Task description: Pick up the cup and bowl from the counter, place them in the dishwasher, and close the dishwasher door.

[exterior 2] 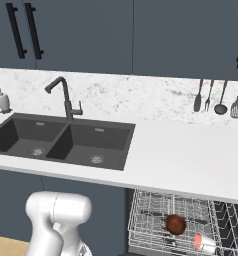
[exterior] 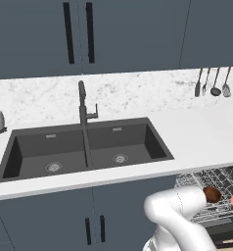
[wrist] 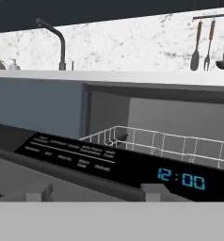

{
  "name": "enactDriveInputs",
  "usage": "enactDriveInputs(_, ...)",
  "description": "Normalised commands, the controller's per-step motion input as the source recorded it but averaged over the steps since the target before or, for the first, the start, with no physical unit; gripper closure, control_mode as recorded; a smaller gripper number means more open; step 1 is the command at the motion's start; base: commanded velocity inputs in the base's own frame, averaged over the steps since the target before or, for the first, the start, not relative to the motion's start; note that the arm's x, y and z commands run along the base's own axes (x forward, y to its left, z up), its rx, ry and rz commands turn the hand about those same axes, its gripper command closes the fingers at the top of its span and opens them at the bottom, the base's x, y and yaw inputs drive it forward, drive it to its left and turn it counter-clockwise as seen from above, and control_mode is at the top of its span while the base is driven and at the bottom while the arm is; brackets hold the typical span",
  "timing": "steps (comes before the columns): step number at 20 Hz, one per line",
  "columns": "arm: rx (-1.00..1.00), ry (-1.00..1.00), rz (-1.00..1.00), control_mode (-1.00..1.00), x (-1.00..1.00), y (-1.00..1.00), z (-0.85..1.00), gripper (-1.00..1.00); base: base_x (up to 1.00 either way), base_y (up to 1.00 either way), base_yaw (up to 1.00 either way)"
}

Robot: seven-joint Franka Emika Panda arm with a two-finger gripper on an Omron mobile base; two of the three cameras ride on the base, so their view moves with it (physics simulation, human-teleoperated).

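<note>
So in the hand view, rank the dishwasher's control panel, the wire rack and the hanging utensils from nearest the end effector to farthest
1. Control panel, just above the end effector.
2. Wire rack, behind the panel, inside the dishwasher.
3. Hanging utensils, upper right on the wall.

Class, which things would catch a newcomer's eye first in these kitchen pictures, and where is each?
The black double sink is set in the white counter. Below the counter at the right, the bowl and the cup lie in the dishwasher rack. In the hand view, the dishwasher door's clock glows blue.

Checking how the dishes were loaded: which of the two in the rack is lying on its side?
The cup: its salmon-red mouth faces sideways, while the dark brown bowl beside it shows no tipped opening.
</note>
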Motion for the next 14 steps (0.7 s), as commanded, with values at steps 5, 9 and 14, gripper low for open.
enactDriveInputs(5, 0.10, -0.10, -0.07, -1.00, -0.33, -0.34, -0.18, -1.00, 0.00, 0.00, 0.00)
enactDriveInputs(9, 0.11, -0.19, -0.01, -1.00, -0.45, -0.19, -0.29, -1.00, 0.00, 0.00, 0.00)
enactDriveInputs(14, 0.03, -0.14, 0.00, -1.00, -0.09, -0.01, -0.48, -1.00, 0.00, 0.00, 0.00)
